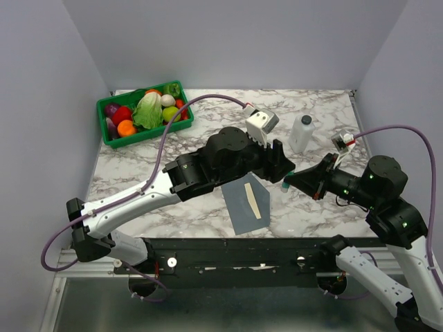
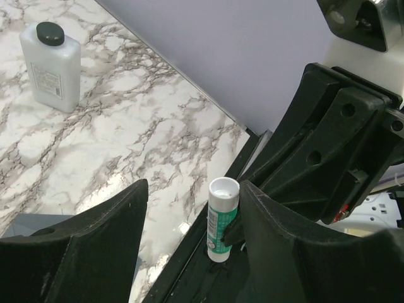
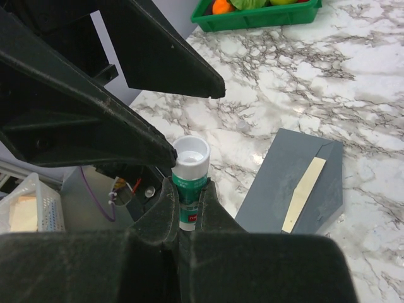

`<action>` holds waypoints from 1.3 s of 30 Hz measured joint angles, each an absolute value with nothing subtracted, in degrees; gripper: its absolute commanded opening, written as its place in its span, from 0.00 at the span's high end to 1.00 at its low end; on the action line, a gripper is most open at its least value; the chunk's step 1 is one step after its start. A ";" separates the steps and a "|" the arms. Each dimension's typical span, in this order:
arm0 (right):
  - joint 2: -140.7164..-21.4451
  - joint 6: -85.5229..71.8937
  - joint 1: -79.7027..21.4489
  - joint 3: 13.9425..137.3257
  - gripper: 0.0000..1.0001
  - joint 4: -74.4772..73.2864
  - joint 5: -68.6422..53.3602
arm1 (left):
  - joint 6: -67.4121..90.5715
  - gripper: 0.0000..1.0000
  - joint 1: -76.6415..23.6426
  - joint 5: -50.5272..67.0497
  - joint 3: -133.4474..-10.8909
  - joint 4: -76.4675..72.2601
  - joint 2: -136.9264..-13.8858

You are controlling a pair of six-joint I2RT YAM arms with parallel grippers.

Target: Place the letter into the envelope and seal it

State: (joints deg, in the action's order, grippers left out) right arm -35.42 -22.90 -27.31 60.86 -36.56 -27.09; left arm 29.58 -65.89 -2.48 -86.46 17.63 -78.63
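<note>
Right wrist: right pincer [image 3: 190, 189] clamps glue stick [image 3: 190, 158], left pincer [image 2: 194, 189] agape (letter [image 3: 306, 189] mostly hidden in envelope [image 3: 271, 183]).

Locate the envelope [image 1: 239, 207] flat on the marble table [image 1: 311, 216]; a cream strip of the letter [image 1: 253, 201] lies on it. Left gripper [image 1: 282, 166] and right gripper [image 1: 287, 181] meet just beside it.

**A robot test cell in a lab**

Plain lilac-grey walls [image 1: 228, 41] box in a marble-patterned bench [image 1: 325, 214]. Two robot arms, left [image 1: 131, 204] and right [image 1: 384, 180], are bolted to a black rail [image 1: 235, 252] at its near edge, with purple cables [image 1: 208, 97] attached. A green crate [image 1: 145, 135] holds toy vegetables [image 1: 147, 111].
</note>
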 measured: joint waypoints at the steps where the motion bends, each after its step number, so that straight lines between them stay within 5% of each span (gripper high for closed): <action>1: -35.40 -22.87 -27.31 60.86 0.99 -36.69 -27.07 | 29.39 0.33 -66.22 -2.83 -87.18 18.24 -79.20; 18: -35.07 -22.85 -27.31 60.86 0.99 -36.58 -27.49 | 28.29 0.34 -68.20 -4.08 -89.78 19.64 -81.62; 21: -35.03 -22.87 -27.31 60.86 0.99 -36.62 -27.51 | 28.34 0.43 -68.38 -4.08 -89.78 19.62 -82.08; 27: -34.87 -22.85 -27.31 60.84 0.99 -36.62 -27.51 | 28.77 1.00 -69.08 -3.38 -89.89 18.87 -82.35; 29: -34.85 -22.81 -27.31 60.84 0.99 -36.62 -27.42 | 28.82 1.00 -69.14 -2.96 -89.95 18.50 -82.35; 35: -34.41 -22.61 -27.31 60.69 0.71 -36.47 -26.63 | 29.98 1.00 -69.12 -2.85 -89.47 17.28 -82.32; 39: -33.12 -23.42 -27.31 58.52 0.64 -34.76 -26.30 | 31.31 1.00 -69.12 -3.31 -87.92 15.75 -82.08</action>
State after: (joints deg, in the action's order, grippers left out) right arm -33.12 -23.42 -27.31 58.52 -34.76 -26.30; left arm 31.31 -69.12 -3.31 -87.92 15.75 -82.08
